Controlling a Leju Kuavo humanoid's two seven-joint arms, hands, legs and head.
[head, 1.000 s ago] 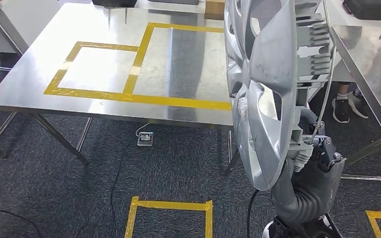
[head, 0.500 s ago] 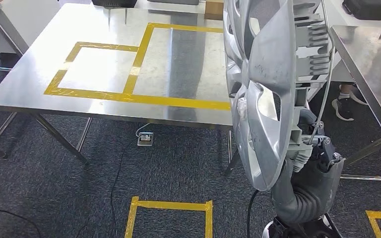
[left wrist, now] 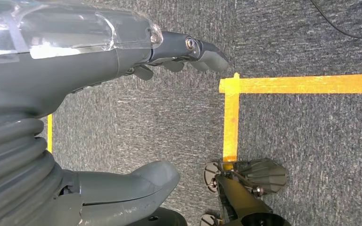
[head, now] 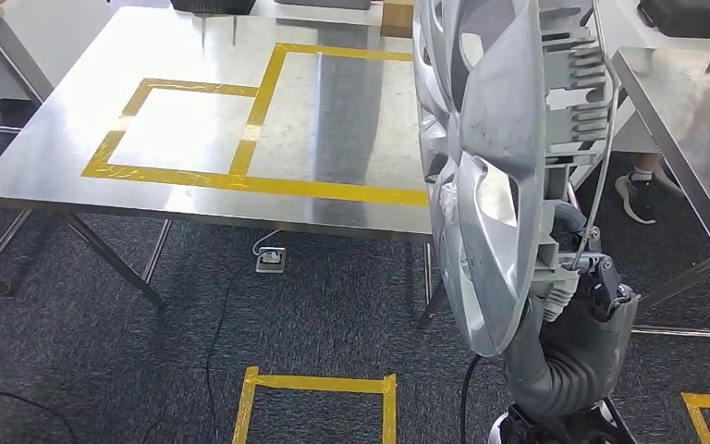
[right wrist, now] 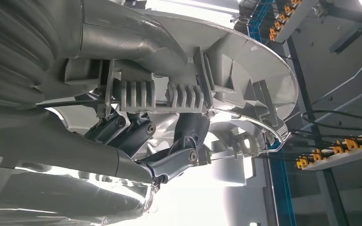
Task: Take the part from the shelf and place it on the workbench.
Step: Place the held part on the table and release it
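Observation:
The part is a large silver wheel cover (head: pixel 490 166), held upright on its edge close in front of me, right of the steel workbench (head: pixel 194 129). My right hand (head: pixel 581 277) grips its lower rim from behind, and its ribbed back faces right. In the right wrist view the dark fingers (right wrist: pixel 169 160) hook through the wheel cover (right wrist: pixel 245 61) beside its clip ribs and wire ring. The workbench top carries yellow tape rectangles (head: pixel 268 176). My left hand (left wrist: pixel 99 61) hangs over the carpet, fingers (left wrist: pixel 202 49) and thumb (left wrist: pixel 141 181) apart, holding nothing.
A second steel table (head: pixel 693 120) stands at the right with a black case (head: pixel 693 14) behind it. A person's shoe (head: pixel 635 196) shows between the tables. On the carpet lie a power strip (head: pixel 271 259), a cable and yellow tape squares (head: pixel 319 384).
The wheel cover has hardly moved in my right hand. The person's shoe shifted a little. The left hand is unchanged.

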